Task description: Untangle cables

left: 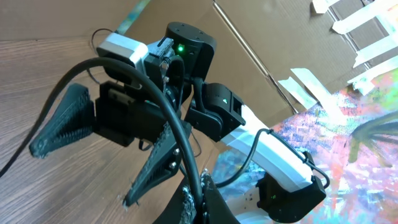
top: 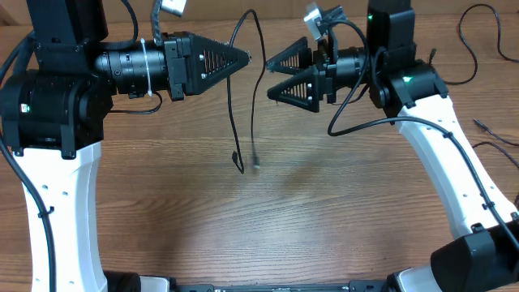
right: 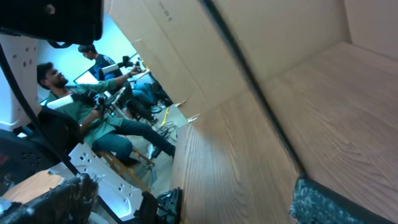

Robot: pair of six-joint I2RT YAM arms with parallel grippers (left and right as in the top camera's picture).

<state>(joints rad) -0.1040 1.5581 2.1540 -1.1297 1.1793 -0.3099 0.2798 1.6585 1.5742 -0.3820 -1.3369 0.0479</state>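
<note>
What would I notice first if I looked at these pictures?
Two big black robot hands point at each other near the far side of the wooden table. The left hand is pinched shut on a thin black cable, whose two ends trail toward the middle of the table. The right hand is wide open, just beside the cable.

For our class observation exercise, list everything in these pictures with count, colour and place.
Thin black flexible cable: one, black, hanging from the left pincer over the table's middle.
Loose thin black wires: at least two, black, table's far right edge.
Brown wooden table: one, brown, under everything.
Brown cardboard wall: one, brown, behind the table.
Left pincer: one, black, shut on the cable.
Right pincer: one, black, open, facing the left pincer.
</note>
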